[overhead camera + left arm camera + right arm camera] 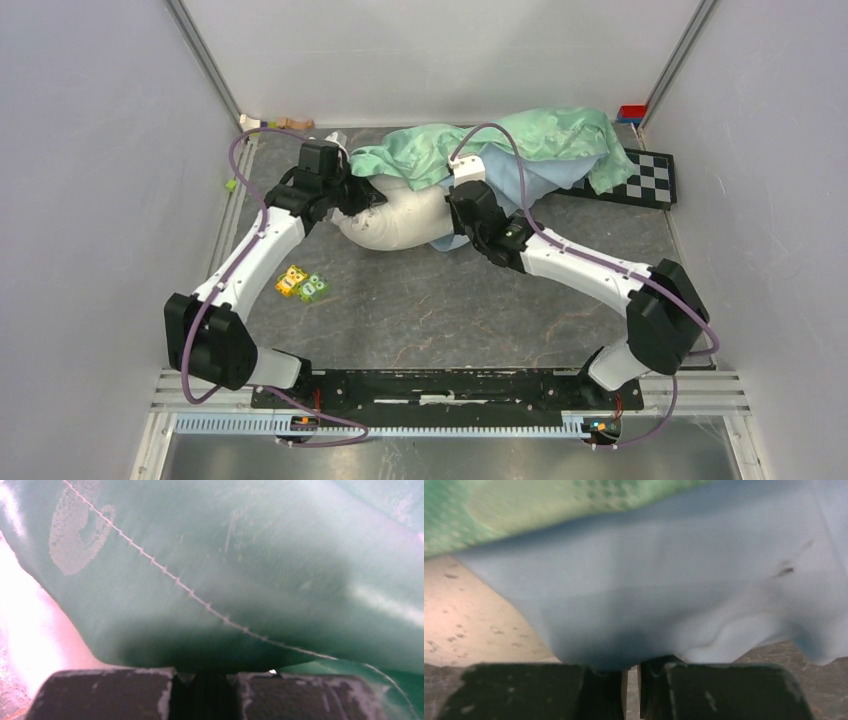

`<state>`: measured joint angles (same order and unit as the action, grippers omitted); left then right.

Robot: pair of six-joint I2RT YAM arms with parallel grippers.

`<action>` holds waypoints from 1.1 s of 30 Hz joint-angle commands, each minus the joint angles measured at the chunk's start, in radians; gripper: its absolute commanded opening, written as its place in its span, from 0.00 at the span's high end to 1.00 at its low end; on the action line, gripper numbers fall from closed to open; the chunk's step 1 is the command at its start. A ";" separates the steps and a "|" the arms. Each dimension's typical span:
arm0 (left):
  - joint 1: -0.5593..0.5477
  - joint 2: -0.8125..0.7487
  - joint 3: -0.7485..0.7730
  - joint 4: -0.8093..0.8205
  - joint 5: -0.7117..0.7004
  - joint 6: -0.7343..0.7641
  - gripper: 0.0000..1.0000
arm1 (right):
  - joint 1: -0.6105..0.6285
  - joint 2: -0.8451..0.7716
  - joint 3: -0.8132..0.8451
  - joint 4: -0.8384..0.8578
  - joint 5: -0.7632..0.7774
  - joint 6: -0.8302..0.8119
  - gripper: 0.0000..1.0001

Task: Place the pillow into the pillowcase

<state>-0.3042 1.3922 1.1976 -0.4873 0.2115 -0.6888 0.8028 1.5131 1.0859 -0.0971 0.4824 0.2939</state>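
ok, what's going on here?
Both arms hold a wrinkled mint-green and light-blue fabric pillowcase, which lies over the far part of a plump off-white pillow. The left claw pinches green fabric and the right claw pinches blue. The pillow's near end sticks out uncovered on the grey table.

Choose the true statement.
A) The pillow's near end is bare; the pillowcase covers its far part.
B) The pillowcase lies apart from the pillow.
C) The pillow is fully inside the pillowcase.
A: from above, the white pillow bulges out bare on its near side, while the green-and-blue pillowcase lies over its far side.
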 commanded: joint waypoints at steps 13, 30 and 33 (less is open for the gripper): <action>-0.154 -0.033 0.119 -0.069 -0.074 -0.081 0.98 | 0.343 0.212 1.104 -0.530 0.289 -0.341 1.00; -0.026 0.325 -0.125 0.367 -0.134 -0.348 0.98 | 0.376 0.126 0.552 -0.323 -0.096 -0.106 1.00; 0.004 0.356 -0.031 0.296 -0.121 -0.254 0.98 | 0.289 0.120 0.548 -0.356 -0.091 -0.112 0.98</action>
<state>-0.3321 1.6726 1.0599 -0.2554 0.1715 -1.0004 1.1515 1.7073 1.6123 -0.5694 0.4656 0.1352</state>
